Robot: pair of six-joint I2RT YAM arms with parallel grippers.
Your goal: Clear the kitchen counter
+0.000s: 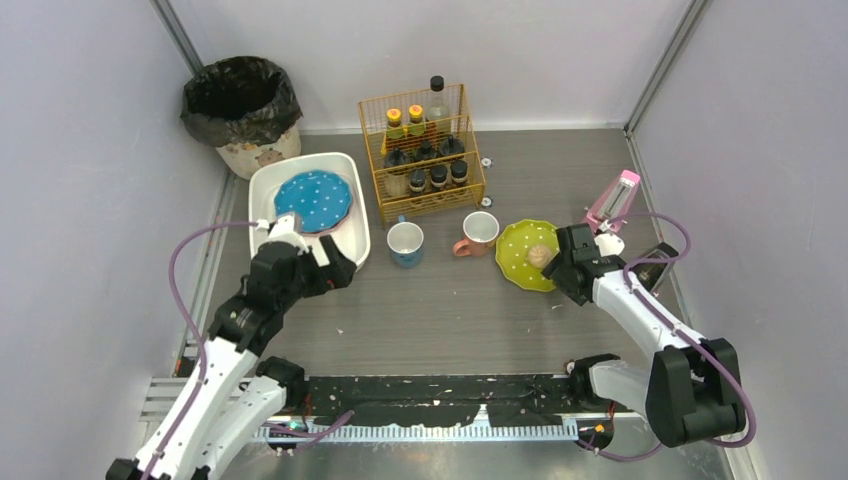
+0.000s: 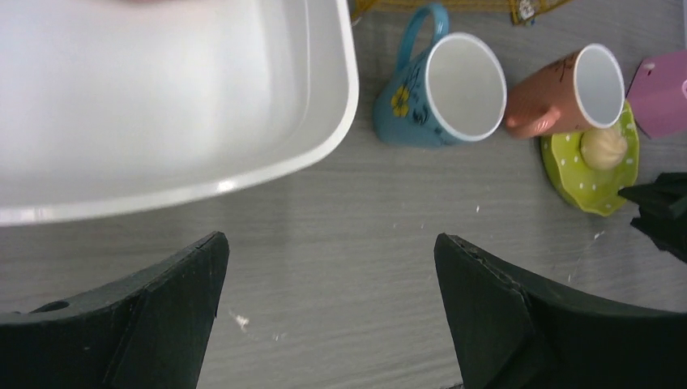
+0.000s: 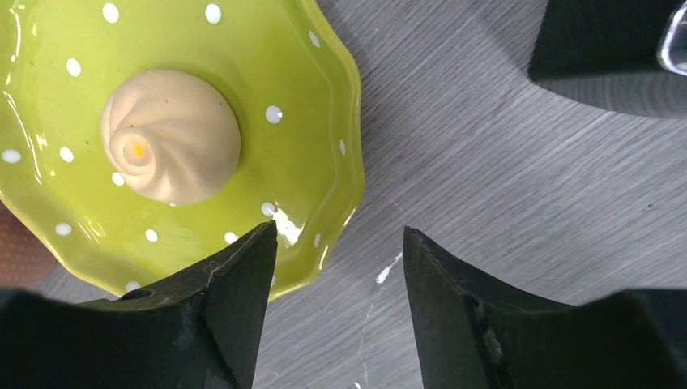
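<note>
Bolted nearest the overhead camera, the left arm [image 1: 215, 370] and right arm [image 1: 650, 320] reach over the grey table [image 1: 450, 320], which spans the lilac walls [image 1: 90, 150] and carries a white tub [image 1: 255, 190], blue mug [image 1: 405, 243], pink mug [image 1: 480, 232] and green plate [image 1: 515, 250]. Seen from its wrist, the left claw [image 2: 330, 237] hangs released over bare table beside the tub. The right claw [image 3: 340, 231], parted and gripping nothing, straddles the plate's rim near a bun [image 3: 170, 134].

A black-lined bin [image 1: 262, 150] stands left of the bottle-filled wire rack [image 1: 430, 199].
</note>
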